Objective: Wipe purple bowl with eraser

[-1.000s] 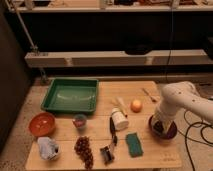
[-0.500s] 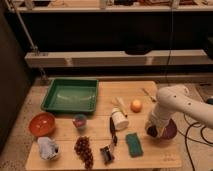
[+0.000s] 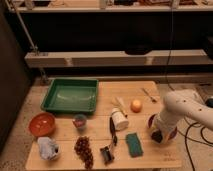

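Note:
The purple bowl sits at the right edge of the wooden table, mostly covered by my white arm. Only its dull purple rim shows around the arm. My gripper points down into the bowl at its front left side. A small dark shape sits at the gripper's tip; I cannot tell whether it is the eraser. The orange-red bowl stands far off at the table's left edge.
A green tray is at the back left. An orange, a white bottle, a green sponge, a small cup, grapes, a crumpled white cloth and a spoon lie on the table.
The arm's end has moved a little toward the front left across the purple bowl. The other things have not moved.

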